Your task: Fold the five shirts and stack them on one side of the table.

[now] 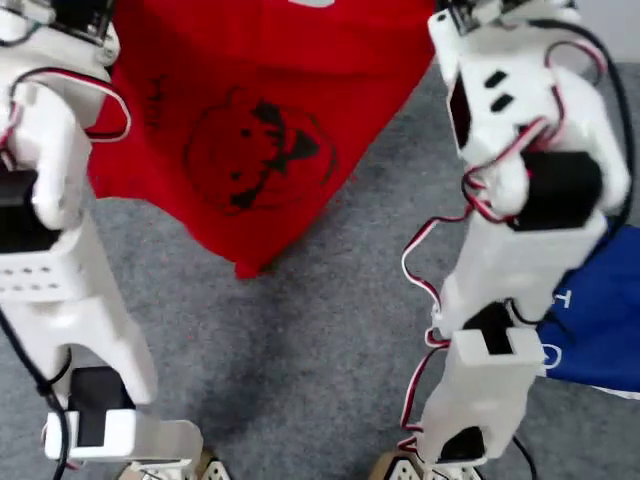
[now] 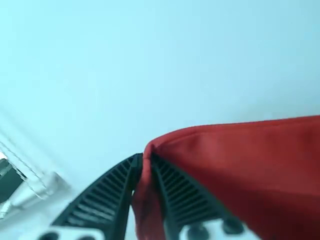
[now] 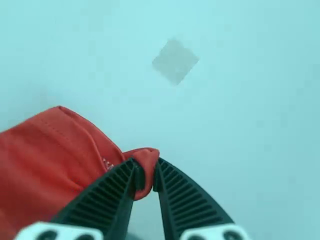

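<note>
Left end effector (image 2: 142,162) and right end effector (image 3: 145,170) grip red shirt (image 1: 262,120), corner-down.

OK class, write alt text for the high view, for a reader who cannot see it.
A red shirt with a dark print hangs down to a grey table between two white arms. A blue shirt lies at the right edge, partly behind the right arm.

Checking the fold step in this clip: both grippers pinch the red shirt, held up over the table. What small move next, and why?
Probably lower both arms together to lay the red shirt flat on the table. The left gripper and right gripper each clamp an edge of it, and it hangs with its lower tip near the grey surface.
</note>
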Available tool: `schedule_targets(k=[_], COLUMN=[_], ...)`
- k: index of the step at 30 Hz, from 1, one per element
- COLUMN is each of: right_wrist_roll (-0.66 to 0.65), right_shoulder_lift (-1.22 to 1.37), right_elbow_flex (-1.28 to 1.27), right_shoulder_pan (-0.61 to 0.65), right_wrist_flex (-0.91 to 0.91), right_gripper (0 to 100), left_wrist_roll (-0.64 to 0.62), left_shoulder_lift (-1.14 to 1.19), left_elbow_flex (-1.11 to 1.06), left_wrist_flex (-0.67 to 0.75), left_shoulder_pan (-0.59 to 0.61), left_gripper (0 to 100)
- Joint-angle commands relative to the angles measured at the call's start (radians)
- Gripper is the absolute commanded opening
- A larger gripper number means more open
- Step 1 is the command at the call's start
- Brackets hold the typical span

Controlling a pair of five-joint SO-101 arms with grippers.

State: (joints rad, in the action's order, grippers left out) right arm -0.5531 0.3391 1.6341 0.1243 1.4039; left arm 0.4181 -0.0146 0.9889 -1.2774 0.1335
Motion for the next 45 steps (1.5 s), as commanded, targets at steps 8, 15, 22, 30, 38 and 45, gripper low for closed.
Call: schedule_targets(k=[8,15,22,30,38,45], right_wrist_roll=[-0.081,-0.186,-0.226,-0.281,-0.319,-0.319], right_shoulder_lift=[-0.197,-0.308,-0.394,-0.535,-0.667,-0.734], right_elbow_flex=[0.041,0.041,0.041,0.041,0.04,0.04], right_shoulder_pan=[-0.102,-0.097,-0.101,-0.102,-0.278,-0.415], right_wrist_flex=[-0.024,-0.024,-0.001,0.151,0.214,0.216], right_gripper=[1.1,1.1,1.1,1.1,1.1,1.1], left_wrist_roll=[-0.002,0.063,0.084,0.083,0.083,0.21], left_shoulder_lift=[-0.008,-0.008,-0.043,-0.17,-0.358,-0.528], left_elbow_flex=[0.199,0.24,0.289,0.283,0.28,0.107], left_wrist_flex=[-0.006,-0.132,-0.388,-0.476,-0.477,-0.477], left_shoulder_pan=[-0.005,-0.005,-0.071,-0.121,-0.12,-0.063], left_gripper=[0,0,0,0,0,0])
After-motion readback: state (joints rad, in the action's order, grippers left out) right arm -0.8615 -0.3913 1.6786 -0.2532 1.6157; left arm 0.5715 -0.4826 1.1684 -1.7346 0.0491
